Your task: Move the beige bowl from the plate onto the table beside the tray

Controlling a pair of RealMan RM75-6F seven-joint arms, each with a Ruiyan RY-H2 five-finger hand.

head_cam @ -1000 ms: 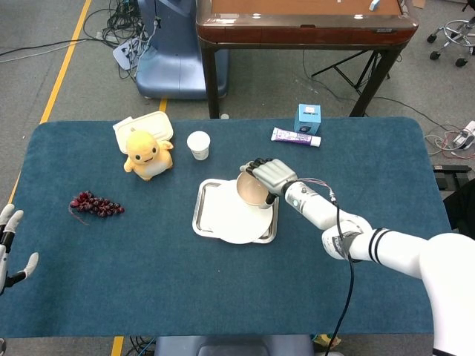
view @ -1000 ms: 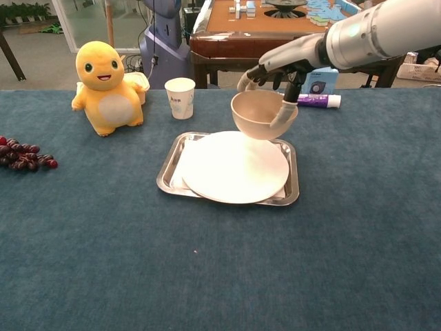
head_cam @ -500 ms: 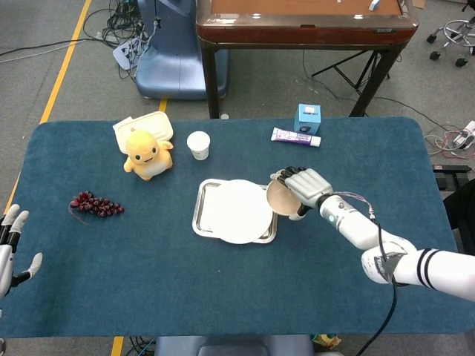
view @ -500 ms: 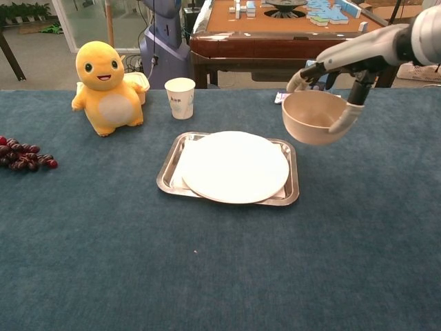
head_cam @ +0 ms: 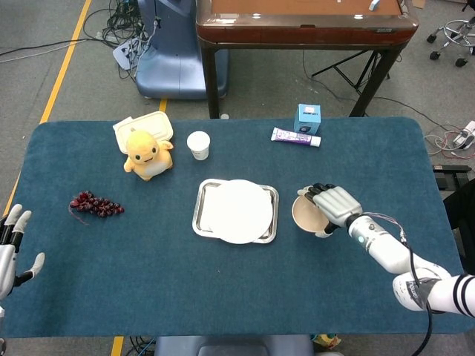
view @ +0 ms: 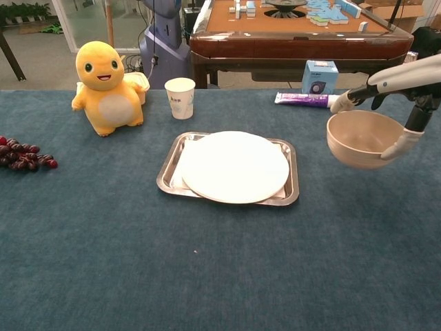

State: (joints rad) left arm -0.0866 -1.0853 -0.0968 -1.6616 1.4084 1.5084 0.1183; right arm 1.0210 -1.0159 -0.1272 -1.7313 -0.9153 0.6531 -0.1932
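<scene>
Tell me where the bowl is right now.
The bowl is in the right hand, right of the tray in both views, off the plate.

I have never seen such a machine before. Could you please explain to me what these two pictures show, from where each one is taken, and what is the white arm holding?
This is a robot with two arms ending in fingered hands, working at a blue table. One picture looks down from its head, the other looks forward from its chest. The right hand holds a beige bowl beside a metal tray that carries a white plate. The bowl does not touch the table yet. The left hand waits open at the table's edge, seen only from the head. Also there: a yellow plush toy, a paper cup, grapes, a tube and a small blue box.
</scene>
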